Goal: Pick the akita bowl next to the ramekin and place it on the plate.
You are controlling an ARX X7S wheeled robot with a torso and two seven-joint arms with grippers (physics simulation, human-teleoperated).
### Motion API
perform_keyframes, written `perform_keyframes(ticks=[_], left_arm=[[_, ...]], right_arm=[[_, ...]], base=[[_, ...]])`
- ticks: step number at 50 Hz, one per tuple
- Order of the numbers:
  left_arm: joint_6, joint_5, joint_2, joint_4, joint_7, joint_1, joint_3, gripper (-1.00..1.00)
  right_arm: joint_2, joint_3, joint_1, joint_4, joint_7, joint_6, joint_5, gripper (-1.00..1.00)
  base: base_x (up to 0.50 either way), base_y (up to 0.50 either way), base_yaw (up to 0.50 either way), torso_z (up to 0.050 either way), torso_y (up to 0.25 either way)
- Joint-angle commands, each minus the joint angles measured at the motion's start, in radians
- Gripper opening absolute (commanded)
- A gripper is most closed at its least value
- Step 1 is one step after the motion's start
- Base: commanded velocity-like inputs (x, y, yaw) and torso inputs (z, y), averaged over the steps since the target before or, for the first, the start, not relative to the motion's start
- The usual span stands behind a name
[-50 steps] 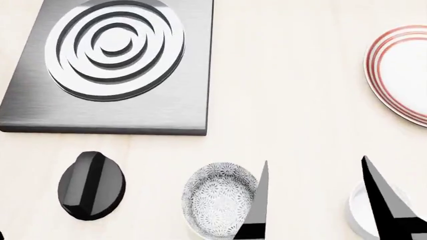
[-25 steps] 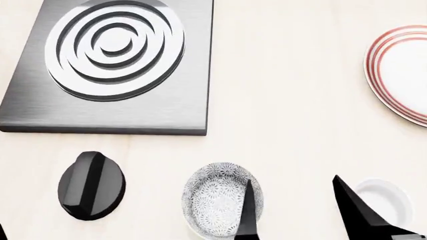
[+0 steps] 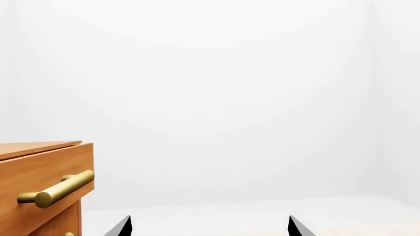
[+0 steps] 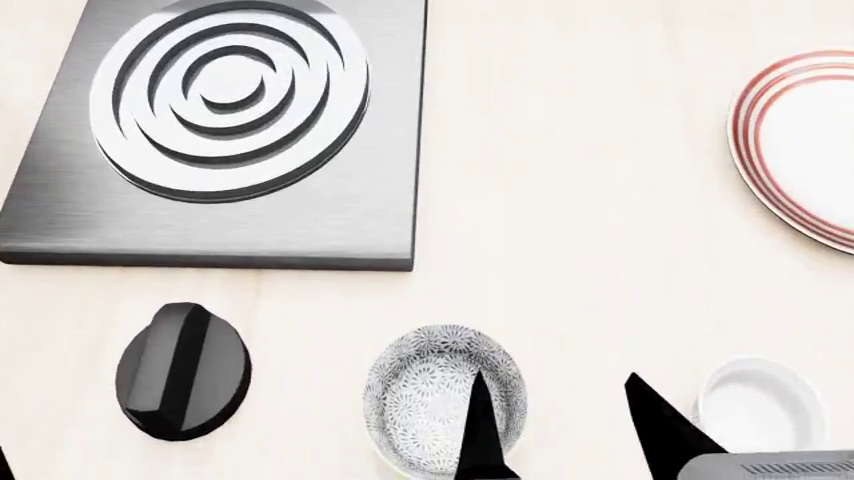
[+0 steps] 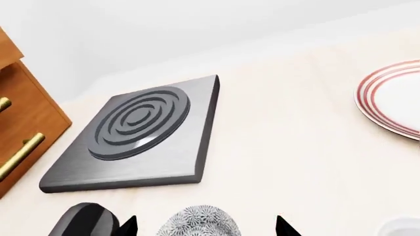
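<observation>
The akita bowl (image 4: pixel 434 385), white with a dense grey floral pattern, sits near the counter's front edge. The plain white ramekin (image 4: pixel 763 402) stands to its right. My right gripper (image 4: pixel 561 440) is open; one finger overlaps the bowl's right side and the other shows between bowl and ramekin. In the right wrist view the open gripper (image 5: pixel 205 227) straddles the akita bowl (image 5: pixel 196 222), with nothing held. The red-ringed plate (image 4: pixel 801 150) lies at the far right, also visible as the plate (image 5: pixel 394 101) in the wrist view. My left gripper (image 3: pixel 208 227) is open and empty, facing a white wall.
A square grey burner plate (image 4: pixel 80 215) with concentric rings lies at the back left. A black oval knob (image 4: pixel 183 370) sits left of the bowl. A wooden drawer (image 5: pixel 23 128) with brass handles stands beyond the burner plate, and the same kind of drawer (image 3: pixel 39 182) shows by the left gripper.
My right gripper has moved left; its fingers have shifted off the ramekin toward the akita bowl, uncovering the ramekin. Bowl, ramekin and plate have not moved.
</observation>
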Motion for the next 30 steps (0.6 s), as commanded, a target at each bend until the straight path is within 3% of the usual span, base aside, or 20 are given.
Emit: perform_keyframes(ticks=[1,30], left_arm=[[0.004,0.005,-0.003,0.0,-0.001,-0.001,0.005,1.0],[0.006,0.009,-0.003,0.0,-0.001,-0.004,0.011,1.0]], right_arm=[[-0.017,-0.01,-0.011,0.034,-0.032,-0.017,0.031,1.0],[-0.056,-0.022,-0.029,0.132,-0.112,-0.036,0.07,1.0]], base=[[0.0,0.0,0.0,0.0,0.0],[0.0,0.0,0.0,0.0,0.0]])
